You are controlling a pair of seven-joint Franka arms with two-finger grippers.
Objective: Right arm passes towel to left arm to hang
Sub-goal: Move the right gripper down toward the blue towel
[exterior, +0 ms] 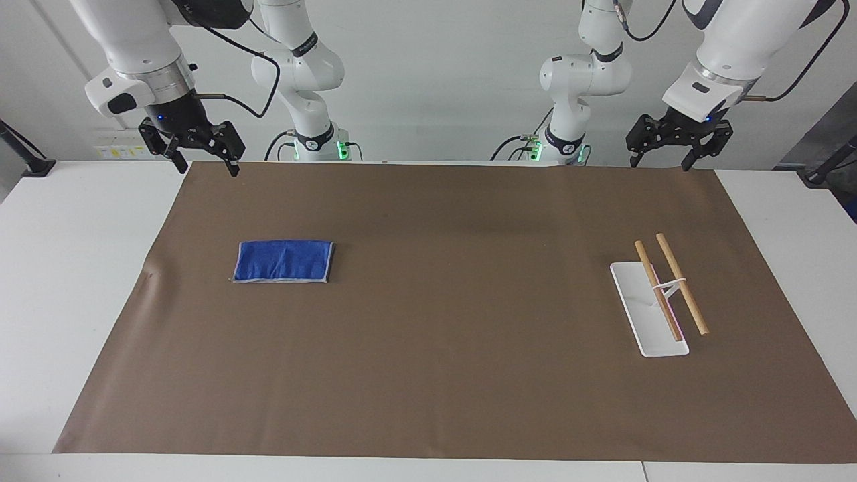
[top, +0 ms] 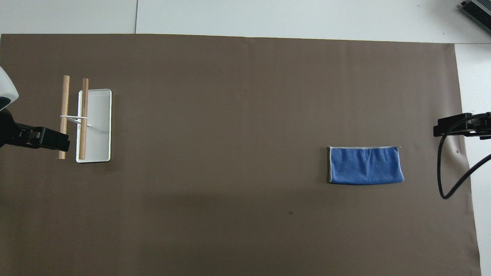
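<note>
Right hand (exterior: 201,152) hangs unclenched, empty; towel (exterior: 284,261) lies at its eight o'clock, long axis along the counter (exterior: 80,281). Left hand (exterior: 677,146) waits unclenched.

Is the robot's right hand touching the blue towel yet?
Apart. The facing view shows the right gripper hanging up in the air at the mat's edge, with bare brown mat between it and the towel.

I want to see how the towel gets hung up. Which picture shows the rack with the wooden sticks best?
The facing view: the towel rack shows its white base, thin stand and both raised wooden rods from the side. The overhead view looks straight down, so the rack looks flat, and the left gripper covers one rod's end.
</note>
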